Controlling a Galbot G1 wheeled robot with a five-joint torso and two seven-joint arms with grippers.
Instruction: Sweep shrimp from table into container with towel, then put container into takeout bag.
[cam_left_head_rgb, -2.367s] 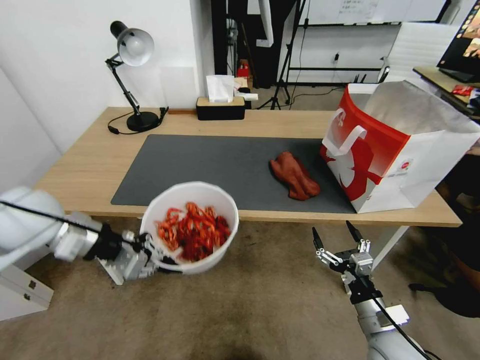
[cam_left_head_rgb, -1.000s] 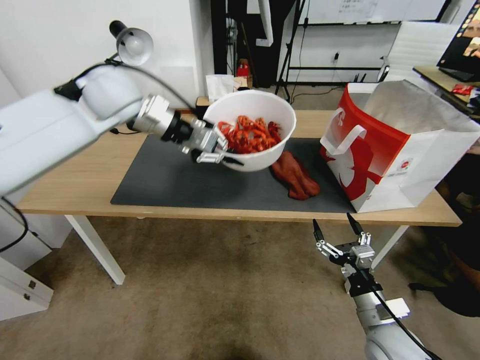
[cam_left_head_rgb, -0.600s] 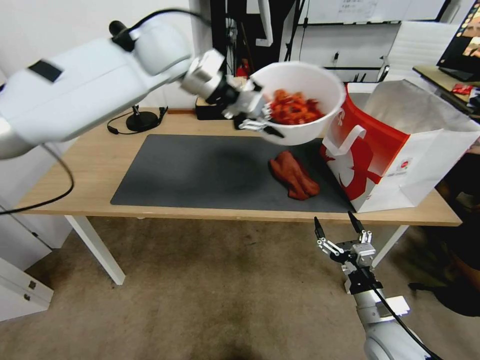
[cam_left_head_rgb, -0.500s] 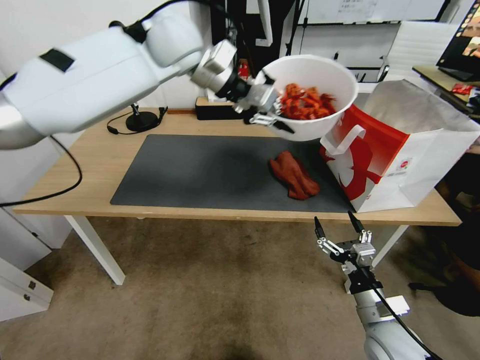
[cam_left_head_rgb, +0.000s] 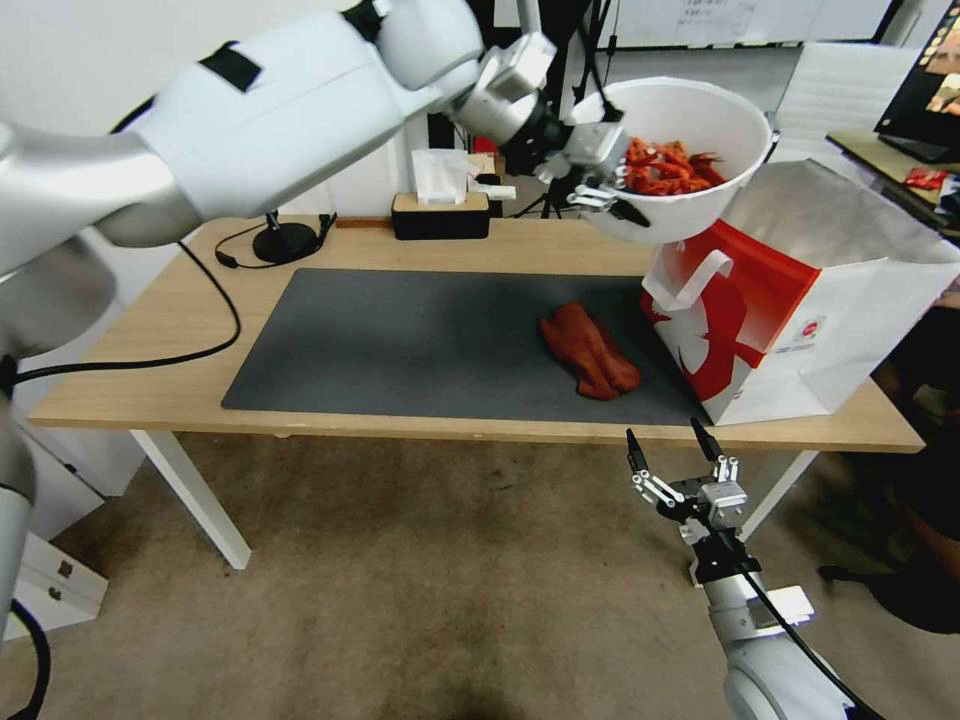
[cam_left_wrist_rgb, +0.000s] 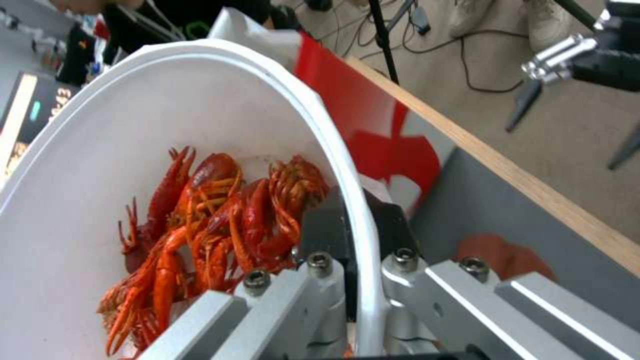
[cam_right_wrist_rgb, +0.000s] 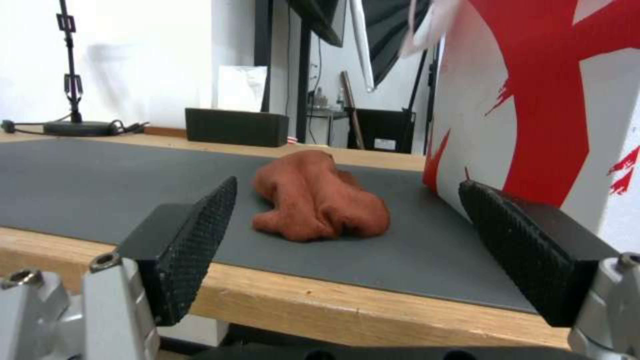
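One white container (cam_left_head_rgb: 690, 150), holding a heap of red-orange shrimp (cam_left_head_rgb: 668, 168), hangs in the air above the near edge of the takeout bag (cam_left_head_rgb: 800, 290). Your left gripper (cam_left_head_rgb: 598, 190) carries it by the rim. In the left wrist view the jaws are clenched on the container's wall, one finger inside beside the shrimp (cam_left_wrist_rgb: 213, 225) and one outside against the container (cam_left_wrist_rgb: 133, 125). That pinch on the rim lets the bowl ride roughly level, slightly tilted, so the heap stays settled low inside.

The takeout bag stands upright on the right end of the tabletop (cam_left_head_rgb: 150, 340), its mouth open and its silver lining showing, so the container can likely be lowered straight in. The bowl sits over the bag's red side and not yet inside; judging from this, the sweeping step is done and the bagging step is in hand.

The rust-red towel (cam_left_head_rgb: 590, 352) lies crumpled on the dark grey mat (cam_left_head_rgb: 400, 340), just beside the bag's base and apart from both grippers. No shrimp are seen on the mat.

Your right gripper (cam_left_head_rgb: 668, 452) waits in front of and slightly above the front edge of the tabletop, jaws spread wide and grasping nothing. Its wrist view looks across the tabletop at the towel (cam_right_wrist_rgb: 317, 202) and the bag's side (cam_right_wrist_rgb: 533, 100).
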